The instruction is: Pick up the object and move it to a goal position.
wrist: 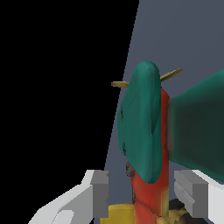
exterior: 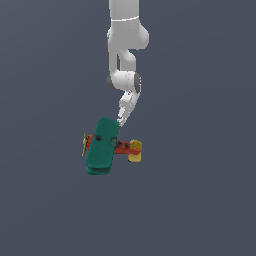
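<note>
1. The one Franka arm (exterior: 125, 50) reaches down from the top of the exterior view over a plain grey surface (exterior: 200, 200). An edge of it shows in the wrist view, and no goal marker is visible.

2. There is one toy biplane (exterior: 103, 146), just below the wrist. It has two teal-green wings (wrist: 142, 127), a red body (wrist: 146, 192), one yellow tail (exterior: 135, 149) and one yellow propeller (exterior: 85, 143). Whether it rests on the surface or is off it cannot be told.

3. There is one gripper (wrist: 144, 192) with two fingers (wrist: 99, 192). In the wrist view they stand either side of the red body behind the wings. They look close, but a small gap shows on each side, so a firm clamp cannot be confirmed.

4. Handling, as a judgement: the plane looks light, rigid and smooth, so it may slip or twist. The narrow body is the best hold, since the wings are much wider than the gripper and the thin propeller looks fragile.
</note>
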Motion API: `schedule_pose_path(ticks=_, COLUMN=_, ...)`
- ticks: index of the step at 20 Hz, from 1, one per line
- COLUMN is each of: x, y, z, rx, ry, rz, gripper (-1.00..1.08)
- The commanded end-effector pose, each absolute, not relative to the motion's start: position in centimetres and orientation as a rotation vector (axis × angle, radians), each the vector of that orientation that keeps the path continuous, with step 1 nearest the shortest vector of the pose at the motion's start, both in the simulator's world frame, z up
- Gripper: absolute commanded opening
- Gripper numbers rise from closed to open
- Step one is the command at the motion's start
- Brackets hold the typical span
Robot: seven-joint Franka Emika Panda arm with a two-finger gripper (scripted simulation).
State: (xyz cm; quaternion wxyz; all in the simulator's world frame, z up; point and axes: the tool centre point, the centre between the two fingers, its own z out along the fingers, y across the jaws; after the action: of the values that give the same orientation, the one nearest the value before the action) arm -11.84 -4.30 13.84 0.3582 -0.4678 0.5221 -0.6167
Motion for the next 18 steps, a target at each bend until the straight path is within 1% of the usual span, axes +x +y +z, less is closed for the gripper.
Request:
schedule_pose_path(ticks=1, x=-12.1, y=-5.0, z=14.0, rx=-1.202, ry=1.359, rz=-1.606, gripper=0.28)
schedule_pose_path(ticks=11, x=-12.4, y=-6.1, z=14.6, rx=-1.239, ry=1.352, rz=-1.645, gripper=0.28)
schedule_pose_path(ticks=18, x=-12.8, y=-7.1, z=14.1, rx=-1.281, ry=1.357, rz=-1.670, gripper=0.28)
